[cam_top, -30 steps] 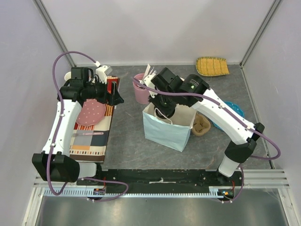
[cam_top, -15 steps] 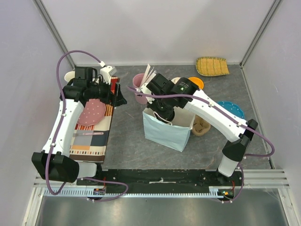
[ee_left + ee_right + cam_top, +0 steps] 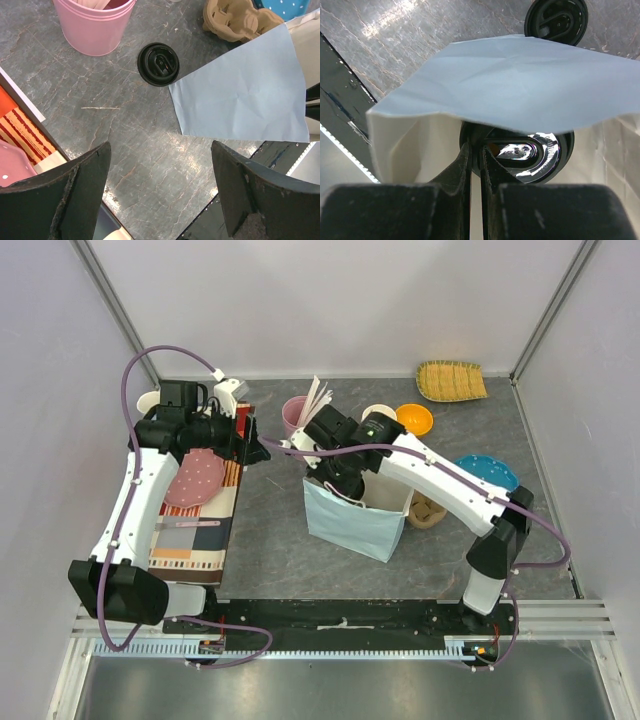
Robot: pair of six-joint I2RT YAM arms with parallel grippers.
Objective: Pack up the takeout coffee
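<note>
The takeout coffee (image 3: pixel 158 64) was upright, lid up and long axis vertical, just inside the blue bag (image 3: pixel 245 95). The job was to bag it. Thin paper, likely squashy and sloshing, so I'd clasp its wall gently below the lid. The left fingers (image 3: pixel 75 190) hung wide apart, empty. The right fingers (image 3: pixel 460 172) were nearly together at the bag's mouth, and whether they pinched anything I couldn't tell.
</note>
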